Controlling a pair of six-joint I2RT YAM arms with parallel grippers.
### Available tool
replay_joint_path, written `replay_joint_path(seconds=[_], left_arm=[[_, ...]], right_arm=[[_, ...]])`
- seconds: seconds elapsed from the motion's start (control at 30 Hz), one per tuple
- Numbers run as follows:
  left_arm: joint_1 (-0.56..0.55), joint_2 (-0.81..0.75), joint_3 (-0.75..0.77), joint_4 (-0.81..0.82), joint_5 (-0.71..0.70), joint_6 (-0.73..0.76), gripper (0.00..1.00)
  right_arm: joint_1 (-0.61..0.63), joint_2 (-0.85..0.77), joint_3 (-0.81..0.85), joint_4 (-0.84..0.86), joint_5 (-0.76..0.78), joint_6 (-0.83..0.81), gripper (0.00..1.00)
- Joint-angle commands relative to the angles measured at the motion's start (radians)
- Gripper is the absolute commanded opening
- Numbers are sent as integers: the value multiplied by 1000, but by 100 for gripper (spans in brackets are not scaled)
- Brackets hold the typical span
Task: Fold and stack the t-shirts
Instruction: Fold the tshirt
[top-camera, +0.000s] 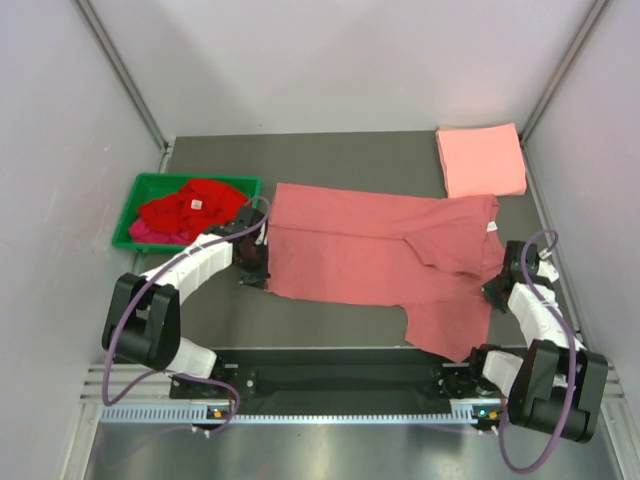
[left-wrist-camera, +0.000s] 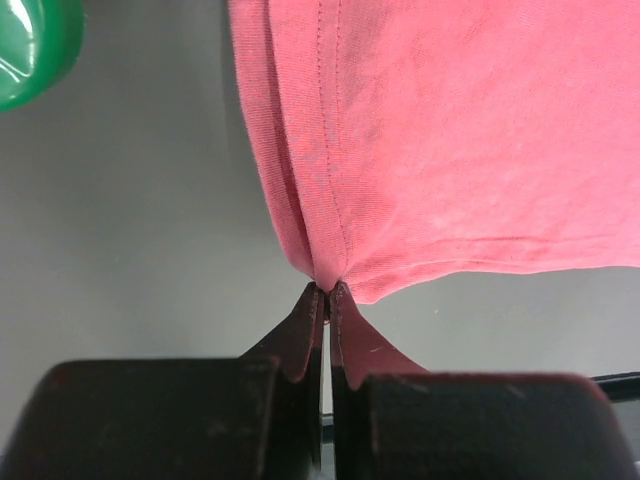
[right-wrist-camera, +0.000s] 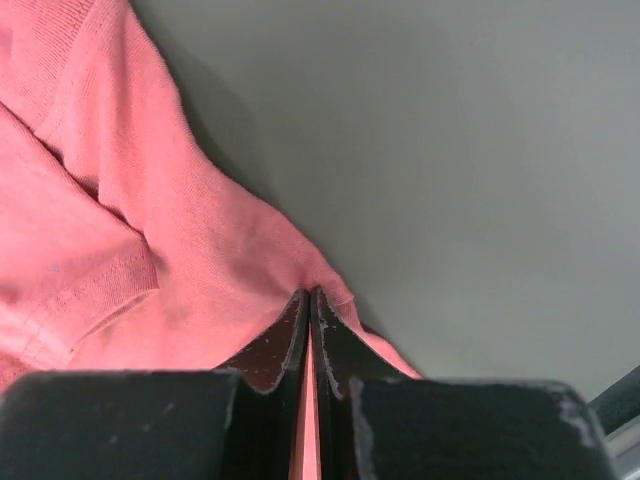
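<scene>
A dusty rose-red t-shirt (top-camera: 370, 250) lies spread across the middle of the table. My left gripper (top-camera: 255, 268) is shut on its near-left hem corner; the left wrist view shows the cloth (left-wrist-camera: 450, 140) bunched at the fingertips (left-wrist-camera: 328, 290). My right gripper (top-camera: 494, 290) is shut on the shirt's right edge by a sleeve; the right wrist view shows the fabric (right-wrist-camera: 130, 260) pinched between the fingers (right-wrist-camera: 308, 295). A folded salmon pink t-shirt (top-camera: 481, 159) lies at the back right. A bright red t-shirt (top-camera: 195, 205) and a magenta one (top-camera: 145, 231) lie crumpled in the bin.
A green plastic bin (top-camera: 146, 184) stands at the left of the table; its corner shows in the left wrist view (left-wrist-camera: 35, 50). White walls enclose the table on three sides. A metal rail (top-camera: 300, 410) runs along the near edge.
</scene>
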Motion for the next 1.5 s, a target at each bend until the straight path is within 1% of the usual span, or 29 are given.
replay_joint_path(seconds=[0.0,0.1,0.23,0.4,0.5,0.6,0.7,0.8,0.83,0.97,1.03,1.1,1.13,1.3,1.47], left_arm=[[3,-45,41,4,-4,5,0],[3,-59,52,10,-13,-19,0],[5,-73,60,37,7,-48,0],[5,-50,98,19,-15,-51,0],[5,-53,97,24,16,-50,0],[5,-63,90,34,17,-48,0],[5,-59,103,27,-13,-38,0],[6,-53,118,24,-56,-33,0],[6,-48,127,19,-90,-34,0],[23,7,210,16,-82,-50,0],[42,41,247,4,-70,-54,0],[51,85,287,-2,-70,-59,0],[52,99,296,-1,-41,-59,0],[66,190,374,-12,-52,-67,0],[66,269,452,-28,-56,-67,0]], right_arm=[[-7,12,11,-12,49,11,0],[-7,2,42,-38,55,6,0],[-7,-8,52,-41,21,-5,0],[-7,-76,60,-35,-14,-35,0],[-7,-99,80,-52,-37,-44,0],[-9,-100,100,-67,-60,-44,0],[-10,-107,123,-90,-66,-40,0],[-12,-111,151,-117,-36,-37,0],[-13,-111,155,-119,-31,-37,0],[-13,-85,161,-82,-35,-32,0],[-13,-82,155,-44,-81,-29,0],[-13,-87,154,-10,-91,-14,0],[-13,-85,155,-4,-88,-15,0],[-16,-33,212,14,-62,-49,0],[-18,2,241,36,-66,-38,0]])
